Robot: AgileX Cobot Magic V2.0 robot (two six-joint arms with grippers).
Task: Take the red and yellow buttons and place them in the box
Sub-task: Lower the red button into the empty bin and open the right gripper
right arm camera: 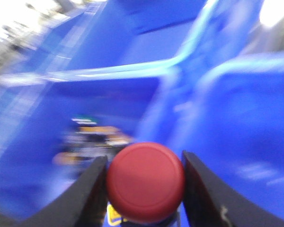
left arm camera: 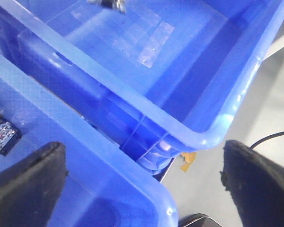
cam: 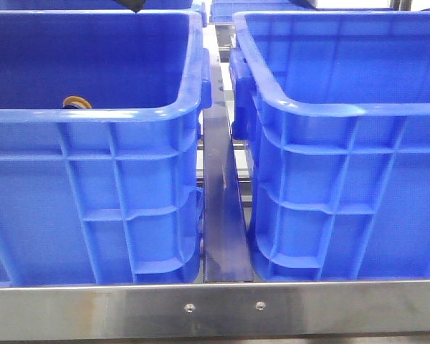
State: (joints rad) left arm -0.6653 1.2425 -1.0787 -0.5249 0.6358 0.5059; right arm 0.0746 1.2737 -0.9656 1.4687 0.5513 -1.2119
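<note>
Centrally, steel rail point(cam: 226, 215) between two blue crates point(cam: 93, 179).

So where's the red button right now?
In the right wrist view, the red button sits clamped between the right gripper fingers, above a blue crate; the blurred image hides which crate.

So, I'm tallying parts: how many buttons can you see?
2: a red button between the right jaws, and a yellow button just showing inside the left crate. More may be hidden.
</note>
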